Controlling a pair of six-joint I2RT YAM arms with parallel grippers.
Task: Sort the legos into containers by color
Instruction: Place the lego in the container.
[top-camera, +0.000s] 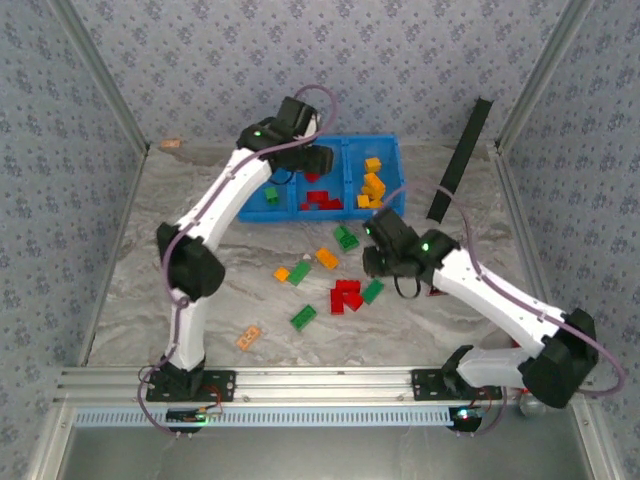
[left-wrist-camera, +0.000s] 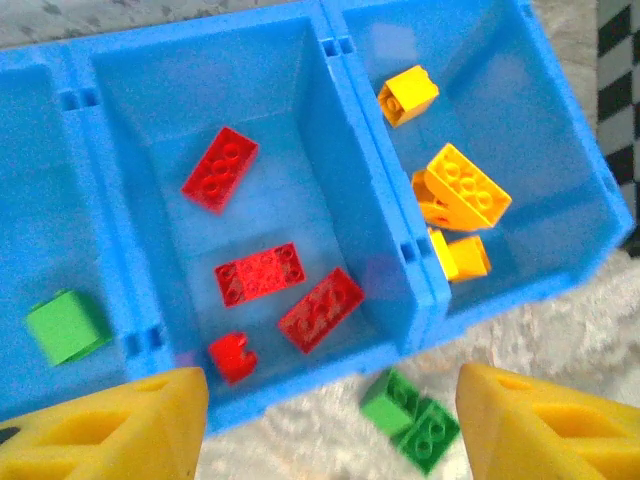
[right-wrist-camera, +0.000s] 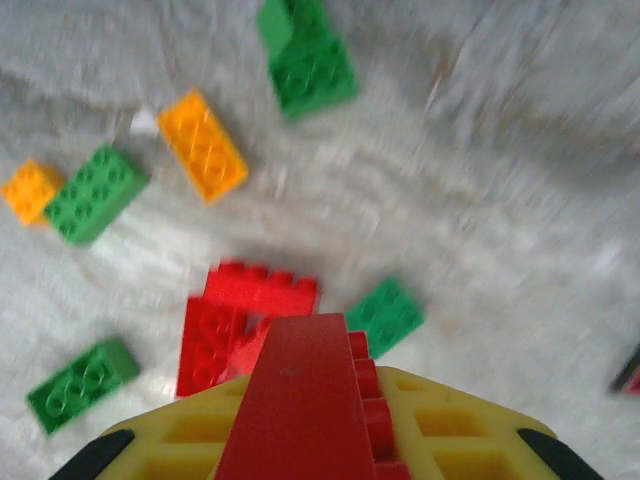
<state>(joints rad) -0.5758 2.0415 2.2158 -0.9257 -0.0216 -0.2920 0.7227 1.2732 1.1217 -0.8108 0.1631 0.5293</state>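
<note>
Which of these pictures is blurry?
Right wrist view: streaky motion blur, worst across the table, though the red brick nearest the lens stays fairly clear. Left wrist view: partly blurred, the blue bin fairly clear only in its middle. Top external view: evenly lit, no harsh shadows or glare.

You have the bin tray (top-camera: 360, 141) at the far middle of the table (top-camera: 140, 280). One brick (left-wrist-camera: 66, 325) lies in its left compartment (left-wrist-camera: 40, 180), four bricks (left-wrist-camera: 260, 273) in the middle compartment (left-wrist-camera: 300, 110), several bricks (left-wrist-camera: 467, 185) in the right compartment (left-wrist-camera: 535, 120). Before the tray, loose bricks (top-camera: 347, 297) lie scattered, a pair (left-wrist-camera: 410, 418) just beside its near wall. The right gripper (top-camera: 372, 265), above them, grips a raised brick (right-wrist-camera: 300, 400); the flat piece (top-camera: 249, 337) lies to their near-left.
</note>
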